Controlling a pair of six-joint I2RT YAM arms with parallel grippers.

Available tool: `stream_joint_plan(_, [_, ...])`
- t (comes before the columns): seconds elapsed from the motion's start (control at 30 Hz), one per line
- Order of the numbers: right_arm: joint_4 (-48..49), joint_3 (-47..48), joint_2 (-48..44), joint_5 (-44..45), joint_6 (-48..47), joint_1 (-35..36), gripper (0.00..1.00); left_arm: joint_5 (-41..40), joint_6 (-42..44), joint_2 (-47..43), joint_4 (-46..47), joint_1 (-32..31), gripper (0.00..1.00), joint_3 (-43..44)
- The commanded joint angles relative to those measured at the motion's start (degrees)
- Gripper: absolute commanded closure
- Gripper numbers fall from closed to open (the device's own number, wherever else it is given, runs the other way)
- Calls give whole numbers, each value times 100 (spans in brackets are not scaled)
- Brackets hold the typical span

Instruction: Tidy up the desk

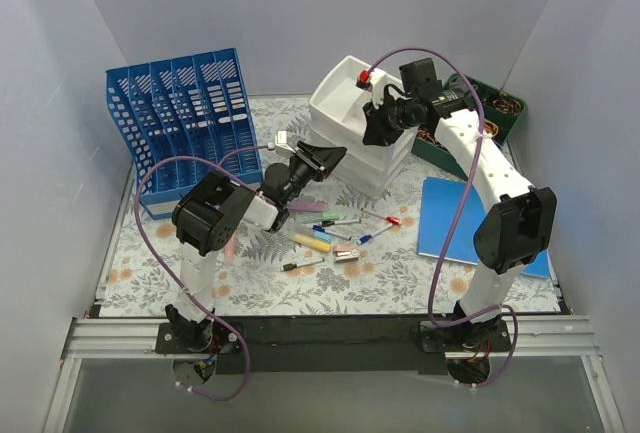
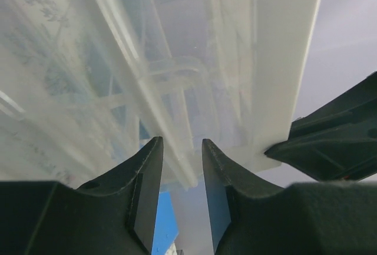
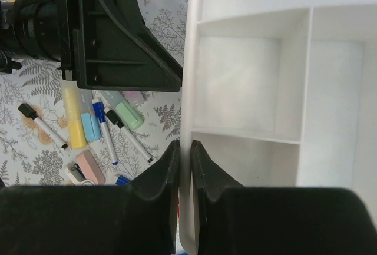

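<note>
The desk (image 1: pixel 260 288) has a fern-and-flower print. At its back middle stands a stack of white trays (image 1: pixel 378 168). The top white divided tray (image 1: pixel 340 98) is tilted above the stack. My right gripper (image 3: pixel 185 144) is shut on this tray's side wall (image 3: pixel 191 60), one finger inside and one outside; from above the right gripper (image 1: pixel 380 125) sits at the tray's near edge. My left gripper (image 1: pixel 338 156) reaches under the tray's near-left corner. In its wrist view the left gripper (image 2: pixel 181 142) stands narrowly open, with a translucent ridge of the tray (image 2: pixel 277 60) between the tips.
Loose pens, a yellow highlighter (image 1: pixel 312 242), a green highlighter (image 3: pixel 128 115) and a pink eraser (image 3: pixel 89 165) lie in front of the trays. A blue file rack (image 1: pixel 185 118) stands back left, a green basket (image 1: pixel 485 113) back right, a blue notebook (image 1: pixel 460 215) on the right.
</note>
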Motion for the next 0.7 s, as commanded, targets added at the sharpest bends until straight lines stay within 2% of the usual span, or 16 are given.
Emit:
stream_joint_plan(0.0, [46, 171, 6, -207, 186, -91, 98, -217, -701, -230, 1269, 30, 68, -286])
stream_joint_plan(0.23, [46, 154, 7, -215, 194, -100, 98, -164, -789, -160, 1453, 91, 68, -295])
stream_joint_plan(0.4, [29, 145, 6, -215, 194, -100, 98, -138, -763, -134, 1410, 118, 72, -32])
stream_joint_plan(0.5, [37, 154, 7, -215, 194, -100, 98, -120, -684, -265, 1506, 118, 76, -49])
stream_joint_plan(0.67, [37, 189, 77, -268, 194, -100, 98, -138, -579, -476, 1472, 126, 75, -181])
